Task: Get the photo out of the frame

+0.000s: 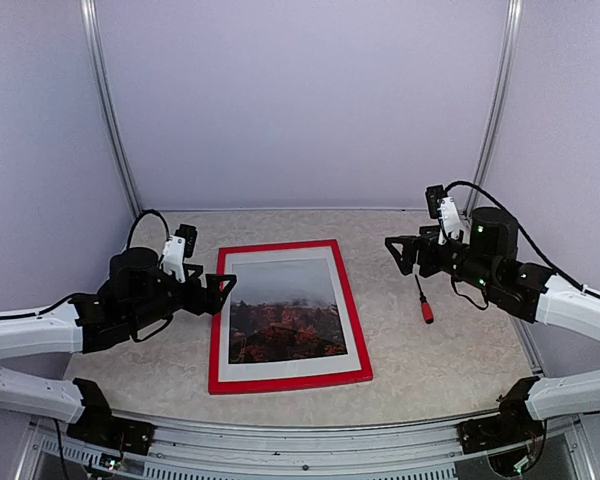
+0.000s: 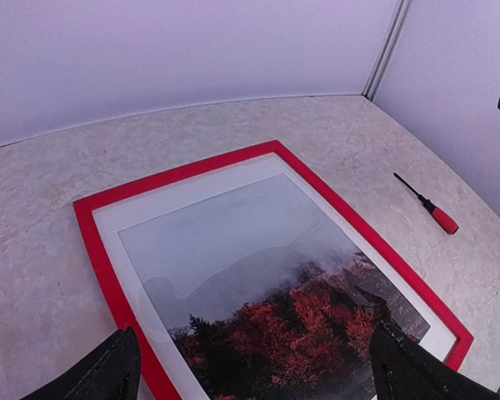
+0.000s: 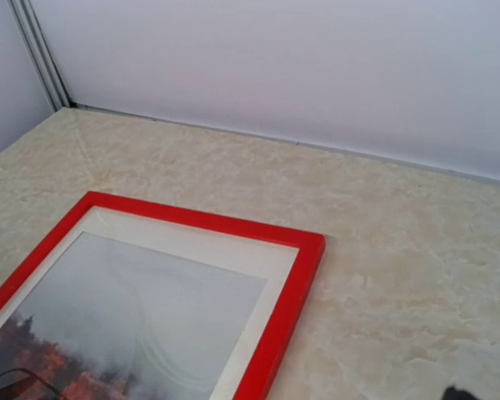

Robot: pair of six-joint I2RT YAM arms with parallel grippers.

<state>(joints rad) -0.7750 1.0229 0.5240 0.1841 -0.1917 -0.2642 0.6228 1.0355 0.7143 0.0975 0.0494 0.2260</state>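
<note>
Overhead view, with both wrist views. The frame (image 1: 288, 381) lies flat and face up on the table (image 1: 430, 360), between the two arms. The photo (image 1: 285, 320) sits inside it behind a white mat (image 1: 280, 372), misty half toward the far wall and red foliage toward the arm bases. The left gripper (image 1: 223, 294) hovers at the frame's left rim with jaws spread wide and nothing between them. The right gripper (image 1: 398, 255) hangs well apart from the frame on its right, also open and empty.

The step in hand appears to be the first approach – no removal has begun. Faint reflections suggest a glazed front, so the print is probably reachable only from the back (not visible here). A sound approach would grip the rim, not the glazing, and turn the frame over with both arms so it does not twist or drop.

A red-handled screwdriver (image 1: 423, 302) lies on the table just right of the frame – within the right arm's likely path, and possibly meant for the backing fasteners.
</note>
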